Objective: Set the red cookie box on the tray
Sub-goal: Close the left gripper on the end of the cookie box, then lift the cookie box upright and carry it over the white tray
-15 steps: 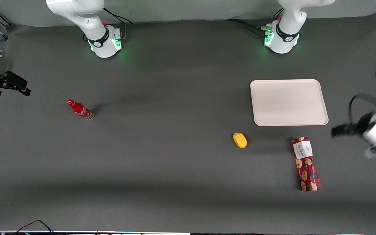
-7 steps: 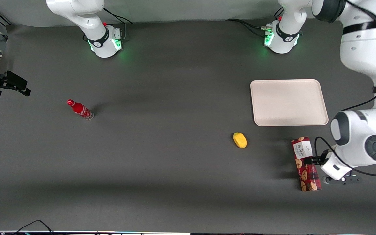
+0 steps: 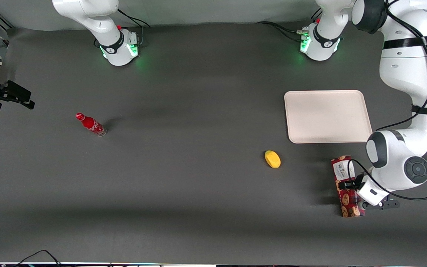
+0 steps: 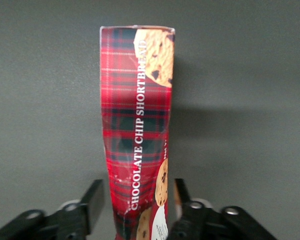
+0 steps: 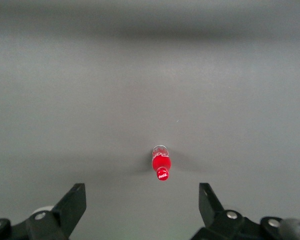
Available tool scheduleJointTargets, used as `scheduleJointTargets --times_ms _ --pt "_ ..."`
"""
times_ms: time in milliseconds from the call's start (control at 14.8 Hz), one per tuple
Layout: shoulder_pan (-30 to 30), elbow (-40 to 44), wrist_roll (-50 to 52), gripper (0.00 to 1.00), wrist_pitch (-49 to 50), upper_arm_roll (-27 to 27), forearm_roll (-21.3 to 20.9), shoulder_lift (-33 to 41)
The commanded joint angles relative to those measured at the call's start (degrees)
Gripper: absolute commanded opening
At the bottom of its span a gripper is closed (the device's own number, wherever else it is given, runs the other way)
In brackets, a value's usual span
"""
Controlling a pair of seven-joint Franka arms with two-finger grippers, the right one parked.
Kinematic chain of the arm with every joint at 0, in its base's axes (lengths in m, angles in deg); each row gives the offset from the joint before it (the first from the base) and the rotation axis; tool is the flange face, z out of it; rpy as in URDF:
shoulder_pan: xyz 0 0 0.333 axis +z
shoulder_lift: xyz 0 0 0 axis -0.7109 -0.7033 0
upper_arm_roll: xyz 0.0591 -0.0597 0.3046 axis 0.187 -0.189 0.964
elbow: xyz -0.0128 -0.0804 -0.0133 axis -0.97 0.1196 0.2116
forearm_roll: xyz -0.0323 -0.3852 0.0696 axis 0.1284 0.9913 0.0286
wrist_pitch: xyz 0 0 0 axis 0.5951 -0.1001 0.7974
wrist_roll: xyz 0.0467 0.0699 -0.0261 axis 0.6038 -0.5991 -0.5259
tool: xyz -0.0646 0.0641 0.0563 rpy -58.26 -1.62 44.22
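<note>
The red cookie box (image 3: 348, 202) stands on its long narrow side on the dark table, nearer to the front camera than the tray (image 3: 327, 116), its white label end pointing toward the tray. My left gripper (image 3: 349, 184) is low over the box's middle. In the left wrist view the gripper (image 4: 138, 194) is open and straddles the box (image 4: 137, 100), a black finger (image 4: 94, 197) on each long side with a small gap to the cardboard. The box rests on the table. The tray holds nothing.
A yellow oval object (image 3: 272, 159) lies on the table beside the box, toward the parked arm's end. A small red bottle (image 3: 90, 124) stands far off toward the parked arm's end and also shows as the bottle (image 5: 161, 163) in the right wrist view.
The left arm swung in from the table's edge and came down over the box. In the last half second the gripper shifted slightly further onto the box; the box has not moved.
</note>
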Motion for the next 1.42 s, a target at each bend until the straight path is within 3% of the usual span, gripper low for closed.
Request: scheduleJointTargets --times_ms 0,270,674,944,1079,1348 --pt "-0.3 -0.6 -0.1 0.00 0.4 0.3 0.7 0.7" --pt "-0.4 -0.1 1.2 0.00 5.6 0.4 0.9 3.7" --pt "0.6 2.7 1.5 0.00 30.2 1.3 -1.0 16.0" --pt "1.5 1.0 1.0 0.00 41.7 1.5 -6.4 24.8" --pt "2.3 -5.0 0.9 0.00 41.4 1.7 -6.8 30.3" --pt "2.6 -25.1 -0.3 0.00 31.9 2.9 -9.7 41.9"
